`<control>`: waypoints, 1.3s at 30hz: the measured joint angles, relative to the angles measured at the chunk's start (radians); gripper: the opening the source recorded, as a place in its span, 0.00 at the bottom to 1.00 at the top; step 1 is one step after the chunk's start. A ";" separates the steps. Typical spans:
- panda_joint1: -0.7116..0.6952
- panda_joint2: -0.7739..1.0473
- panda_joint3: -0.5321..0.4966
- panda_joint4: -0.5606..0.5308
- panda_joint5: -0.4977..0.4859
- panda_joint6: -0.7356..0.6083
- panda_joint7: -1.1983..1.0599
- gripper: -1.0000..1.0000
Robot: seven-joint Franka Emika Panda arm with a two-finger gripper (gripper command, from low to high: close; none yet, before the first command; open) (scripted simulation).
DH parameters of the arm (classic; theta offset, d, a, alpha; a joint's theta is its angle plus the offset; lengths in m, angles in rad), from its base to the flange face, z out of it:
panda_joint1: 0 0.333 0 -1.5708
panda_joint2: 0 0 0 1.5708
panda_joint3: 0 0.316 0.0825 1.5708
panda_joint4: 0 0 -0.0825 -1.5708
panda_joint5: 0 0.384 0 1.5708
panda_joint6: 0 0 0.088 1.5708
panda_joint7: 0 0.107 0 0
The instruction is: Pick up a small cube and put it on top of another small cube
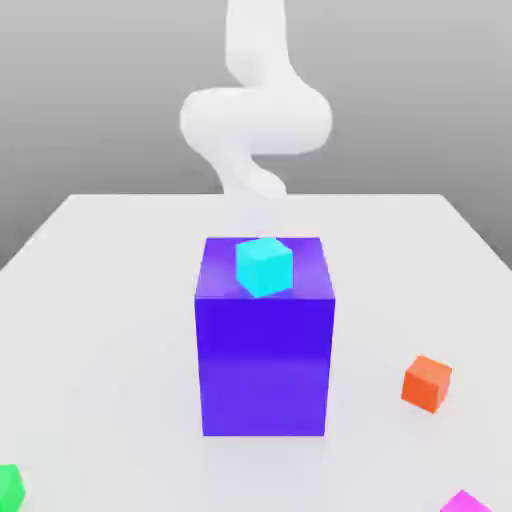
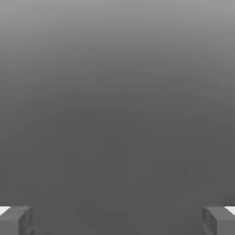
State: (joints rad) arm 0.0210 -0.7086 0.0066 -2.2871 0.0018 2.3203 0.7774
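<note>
A small cyan cube [image 1: 264, 266] rests on top of a tall blue block [image 1: 265, 350] in the middle of the white table. A small orange cube [image 1: 427, 383] lies on the table to the exterior view's right of the block. Behind the block rises my white arm [image 1: 255, 115], curled above the table's far side. In the hand view my gripper [image 2: 117, 221] is open, with its two grey fingertips [image 2: 16, 220] far apart and nothing between them, facing plain grey background.
A green cube [image 1: 8, 486] sits at the near edge on the exterior view's left, and a magenta cube [image 1: 464, 502] at the near edge on its right. The white table [image 1: 110, 330] spreads around the blue block.
</note>
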 joint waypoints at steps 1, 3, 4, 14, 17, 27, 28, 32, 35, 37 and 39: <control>0.009 0.039 0.003 0.006 0.001 0.009 -0.010 0.50; 0.025 0.114 0.010 0.016 0.002 0.025 -0.028 0.50; 0.033 0.151 0.013 0.021 0.003 0.033 -0.037 0.50; 0.099 0.513 0.063 0.073 -0.003 0.114 -0.117 0.50; 0.122 0.622 0.081 0.088 -0.013 0.138 -0.135 0.50; 0.198 0.987 0.116 0.140 -0.073 0.217 -0.178 0.50; 0.207 1.024 0.118 0.145 -0.080 0.224 -0.182 0.50; 0.240 1.170 0.122 0.168 -0.112 0.266 -0.189 0.50; 0.257 1.279 0.106 0.192 -0.133 0.340 -0.178 0.50; 0.262 1.305 0.101 0.198 -0.137 0.360 -0.175 0.00; 0.262 1.305 0.101 0.198 -0.137 0.360 -0.175 0.00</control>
State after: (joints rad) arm 0.2826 0.5967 0.1072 -2.0889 -0.1349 2.6799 0.6021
